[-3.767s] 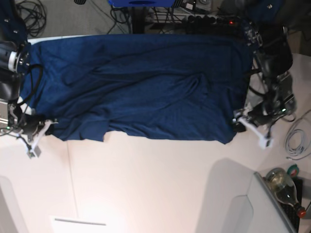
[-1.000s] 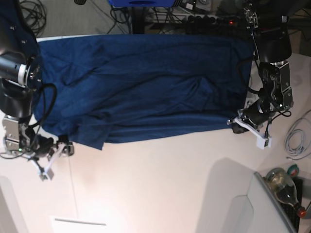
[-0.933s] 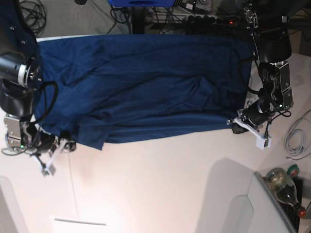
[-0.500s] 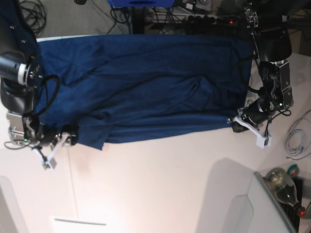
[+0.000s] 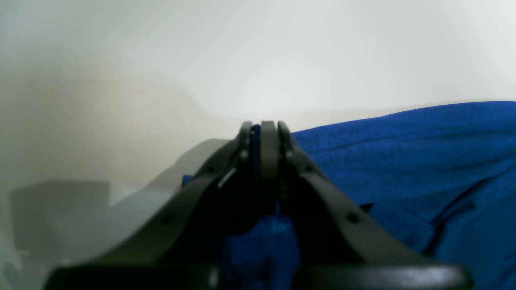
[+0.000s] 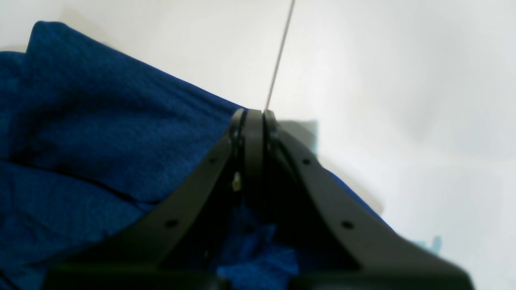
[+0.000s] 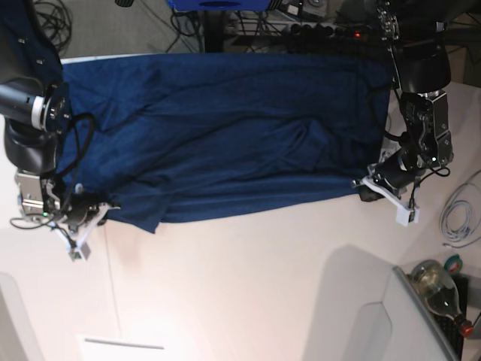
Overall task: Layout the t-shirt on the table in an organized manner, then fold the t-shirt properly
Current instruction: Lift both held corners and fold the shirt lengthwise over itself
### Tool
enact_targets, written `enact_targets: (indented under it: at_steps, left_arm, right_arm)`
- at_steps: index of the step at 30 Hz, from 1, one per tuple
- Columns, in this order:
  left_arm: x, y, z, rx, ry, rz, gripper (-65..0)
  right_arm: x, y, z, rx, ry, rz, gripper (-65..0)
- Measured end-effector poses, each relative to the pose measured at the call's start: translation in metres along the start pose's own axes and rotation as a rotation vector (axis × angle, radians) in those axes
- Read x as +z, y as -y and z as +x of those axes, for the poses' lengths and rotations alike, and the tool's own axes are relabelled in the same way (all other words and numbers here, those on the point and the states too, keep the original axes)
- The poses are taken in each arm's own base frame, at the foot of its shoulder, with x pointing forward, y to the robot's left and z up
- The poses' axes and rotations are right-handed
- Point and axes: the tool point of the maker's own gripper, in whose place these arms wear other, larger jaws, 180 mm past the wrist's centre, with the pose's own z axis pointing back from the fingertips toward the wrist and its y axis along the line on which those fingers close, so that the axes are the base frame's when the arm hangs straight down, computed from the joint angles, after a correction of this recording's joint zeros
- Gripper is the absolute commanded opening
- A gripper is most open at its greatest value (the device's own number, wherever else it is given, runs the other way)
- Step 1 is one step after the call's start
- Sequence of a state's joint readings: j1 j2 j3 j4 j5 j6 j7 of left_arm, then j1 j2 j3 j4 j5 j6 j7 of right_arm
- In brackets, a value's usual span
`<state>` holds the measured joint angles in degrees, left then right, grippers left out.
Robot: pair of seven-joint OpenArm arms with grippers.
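base overhead, wrist views close (low) — sharing t-shirt

1. A clear glass bottle with a red cap is seen lying tilted at the lower right.
2. A coiled white cable is noted at the right edge.
3. Black tangled cables are observed on the grey floor at the top left.

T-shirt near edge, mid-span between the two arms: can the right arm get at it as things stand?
Probably not right away. The right gripper is shut on the t-shirt corner, so it would have to let go first. Otherwise the bare table along that hem leaves the way free.
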<state>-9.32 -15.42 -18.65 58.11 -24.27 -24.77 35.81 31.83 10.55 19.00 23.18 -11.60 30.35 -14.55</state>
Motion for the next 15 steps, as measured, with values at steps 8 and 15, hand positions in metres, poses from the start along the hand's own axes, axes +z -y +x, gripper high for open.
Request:
enact_targets:
  at_steps: [8, 15]
  left_arm:
    - [0.007, 0.009, 0.025, -0.040, 0.063, -0.011, -65.0]
    - [0.010, 0.011, 0.022, -0.047, 0.019, -0.012, -65.0]
  right_arm:
    - [0.014, 0.013, 0.027, 0.049, 0.042, -0.052, -65.0]
    - [0.028, 0.015, 0.028, 0.117, 0.039, -0.058, -65.0]
